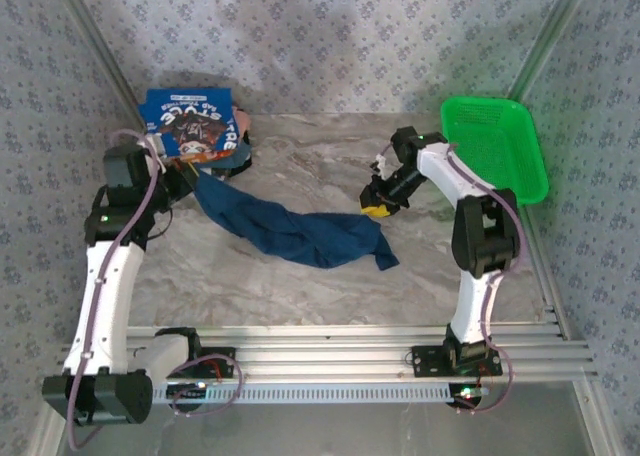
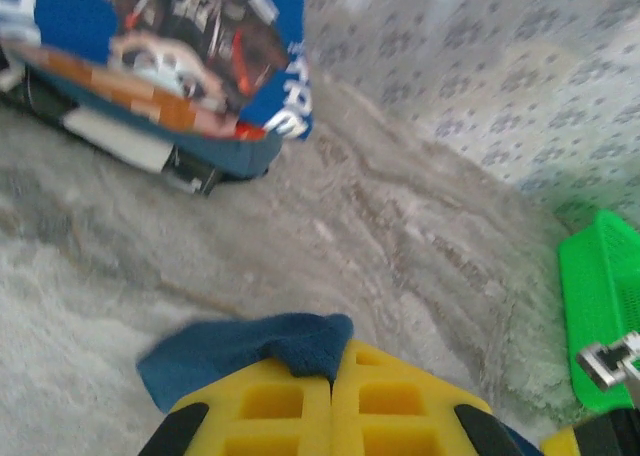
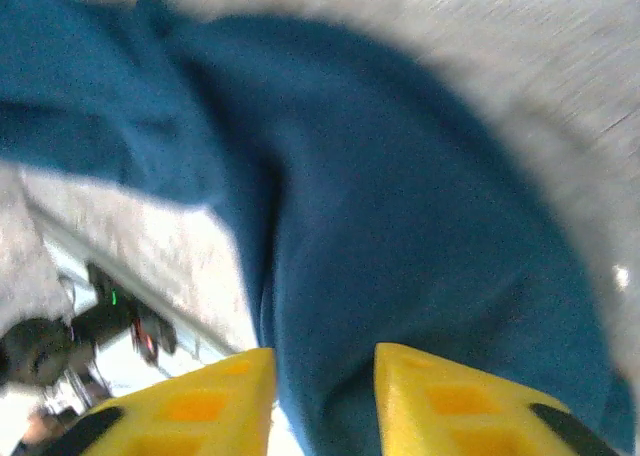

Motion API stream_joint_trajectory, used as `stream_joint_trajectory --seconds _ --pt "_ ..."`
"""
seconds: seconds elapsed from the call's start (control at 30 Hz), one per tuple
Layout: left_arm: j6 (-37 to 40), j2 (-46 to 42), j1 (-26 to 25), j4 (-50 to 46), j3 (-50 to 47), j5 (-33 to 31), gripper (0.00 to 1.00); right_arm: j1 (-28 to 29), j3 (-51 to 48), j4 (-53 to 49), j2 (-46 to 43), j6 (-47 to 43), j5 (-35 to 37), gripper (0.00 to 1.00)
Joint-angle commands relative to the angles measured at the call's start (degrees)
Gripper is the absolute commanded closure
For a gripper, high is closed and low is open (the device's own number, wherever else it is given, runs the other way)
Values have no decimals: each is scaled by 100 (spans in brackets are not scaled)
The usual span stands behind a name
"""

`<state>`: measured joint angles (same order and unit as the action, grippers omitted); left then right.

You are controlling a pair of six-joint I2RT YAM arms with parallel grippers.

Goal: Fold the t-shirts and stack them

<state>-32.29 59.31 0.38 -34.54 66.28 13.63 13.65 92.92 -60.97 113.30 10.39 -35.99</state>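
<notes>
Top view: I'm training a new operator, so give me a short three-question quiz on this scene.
1. True or false: the left gripper is shut on the navy t-shirt.
2. The green mesh basket sits at the table's: A far right, B far left, C near edge.
3. Fill in: the right gripper's jaws stand ___.
Key: 1 true; 2 A; 3 open.

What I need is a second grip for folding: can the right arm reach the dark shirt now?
Probably yes: the right gripper hangs open beside the free end of the dark shirt, cloth right under it, nothing between.
</notes>
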Motion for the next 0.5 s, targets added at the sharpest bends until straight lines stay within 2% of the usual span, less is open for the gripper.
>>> stream_joint_trajectory --seconds 0.0,0.07,0.23,0.3,0.37,0.47 --pt "-224 129 2 499 -106 238 100 -165 592 629 15 336 475 50" --pt "-191 177 -76 504 -123 190 100 -7 540 426 -311 68 761 45" --pt "-128 112 -135 436 -190 156 100 423 -647 -265 -1552 -236 1785 44" --pt "-119 75 -144 416 -248 142 100 448 -1391 -111 -2157 -2 1668 44" --pt "-119 63 -152 414 -273 155 100 436 -2091 466 -2684 258 1296 44" --pt "-111 76 -166 414 -301 192 100 539 -2969 1323 -3013 560 778 44"
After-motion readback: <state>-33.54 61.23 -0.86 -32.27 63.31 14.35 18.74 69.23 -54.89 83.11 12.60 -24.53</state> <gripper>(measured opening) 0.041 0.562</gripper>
